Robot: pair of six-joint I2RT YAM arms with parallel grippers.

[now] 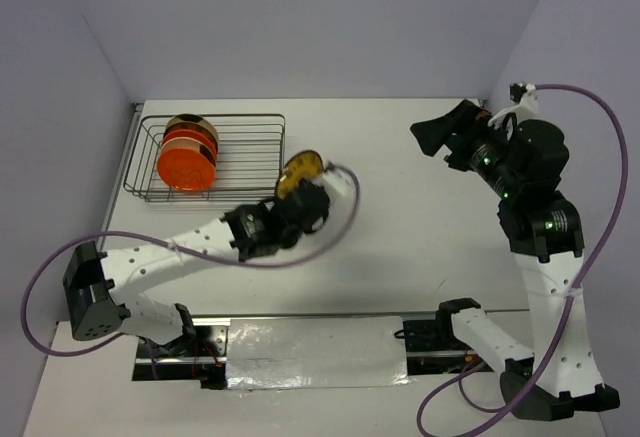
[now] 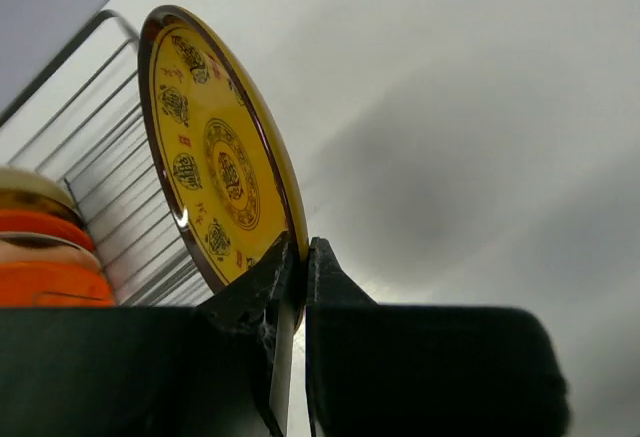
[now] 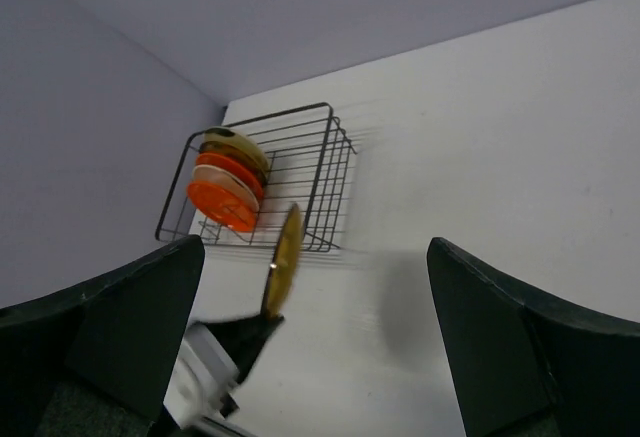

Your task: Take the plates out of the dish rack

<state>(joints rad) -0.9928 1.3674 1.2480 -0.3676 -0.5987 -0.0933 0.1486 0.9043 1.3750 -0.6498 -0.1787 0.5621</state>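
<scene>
My left gripper [image 1: 296, 191] is shut on the rim of a yellow-gold patterned plate [image 1: 301, 170] and holds it on edge above the table, just right of the dish rack [image 1: 260, 157]. In the left wrist view the plate [image 2: 215, 157] stands between my fingertips [image 2: 322, 262]. The rack [image 3: 325, 167] holds several more plates on edge at its left end: an orange-red one [image 1: 185, 170] in front, a beige one and a gold one [image 1: 192, 125] behind. My right gripper [image 1: 432, 135] is open and empty, raised at the right; its fingers [image 3: 500, 327] are wide apart.
The white table [image 1: 400, 217] is walled by grey panels at the left, back and right. The rack's right half holds nothing. A purple cable loops round my left arm [image 1: 170, 252].
</scene>
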